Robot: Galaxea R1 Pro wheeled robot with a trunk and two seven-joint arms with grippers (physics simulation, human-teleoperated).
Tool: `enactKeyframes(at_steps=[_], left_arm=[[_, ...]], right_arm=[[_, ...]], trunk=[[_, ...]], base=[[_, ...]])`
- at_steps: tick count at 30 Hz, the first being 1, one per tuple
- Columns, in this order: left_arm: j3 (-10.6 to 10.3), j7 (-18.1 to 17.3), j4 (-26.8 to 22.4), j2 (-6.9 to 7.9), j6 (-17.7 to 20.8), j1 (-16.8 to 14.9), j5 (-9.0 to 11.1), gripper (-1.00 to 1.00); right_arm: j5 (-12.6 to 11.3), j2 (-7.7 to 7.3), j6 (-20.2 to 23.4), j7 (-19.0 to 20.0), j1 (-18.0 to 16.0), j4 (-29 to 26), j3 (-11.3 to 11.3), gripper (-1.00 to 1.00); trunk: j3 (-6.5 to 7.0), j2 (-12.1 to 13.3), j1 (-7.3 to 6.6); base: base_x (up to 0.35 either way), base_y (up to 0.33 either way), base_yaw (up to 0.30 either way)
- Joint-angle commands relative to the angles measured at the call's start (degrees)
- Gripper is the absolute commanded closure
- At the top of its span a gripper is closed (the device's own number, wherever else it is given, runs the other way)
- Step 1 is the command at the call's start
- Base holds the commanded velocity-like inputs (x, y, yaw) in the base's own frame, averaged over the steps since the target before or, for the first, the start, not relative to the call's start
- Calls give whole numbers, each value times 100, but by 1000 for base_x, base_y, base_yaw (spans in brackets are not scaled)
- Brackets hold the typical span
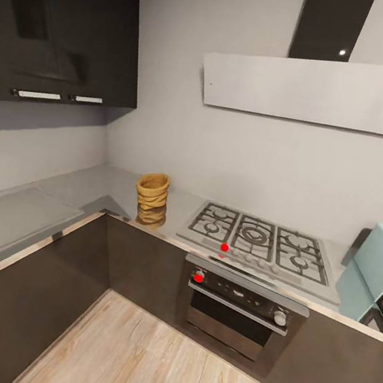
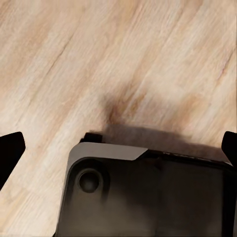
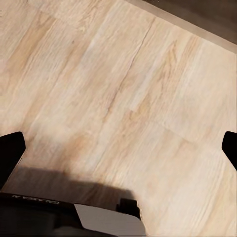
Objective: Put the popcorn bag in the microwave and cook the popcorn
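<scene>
The popcorn bag (image 1: pixel 152 192) is a tan, crumpled paper sack with a rolled rim, standing upright on the glossy grey desk (image 1: pixel 86 189) left of the steel hob (image 1: pixel 263 238). The pale mint microwave (image 1: pixel 377 272) sits at the far right. Each wrist view shows wood floor (image 3: pixel 118 98): the left claw (image 2: pixel 118 148) and right claw (image 3: pixel 118 148) are spread wide, empty.
</scene>
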Motion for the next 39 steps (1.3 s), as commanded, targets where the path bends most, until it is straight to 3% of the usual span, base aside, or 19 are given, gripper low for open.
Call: enactKeyframes(at_steps=[1, 16, 25, 39], left_arm=[[18, 1, 5, -2, -18, -5, 7, -100], [18, 1, 5, -2, -18, -6, 7, -100], [18, 1, 5, -6, -18, -6, 7, -100], [30, 1, 5, -11, -18, 12, 1, -100]], right_arm=[[57, -2, -22, 13, 4, 3, -19, -100], [52, -4, -97, 1, 38, 3, -19, -100], [52, 3, -158, -13, 38, 3, -21, -100], [52, -6, -159, -14, 38, 3, -20, -100]], trunk=[[7, 31, -17], [42, 111, -60], [42, 111, -60], [43, 111, -60]], base=[[277, 251, 0], [277, 261, -7], [271, 255, -267], [21, 20, -89]])
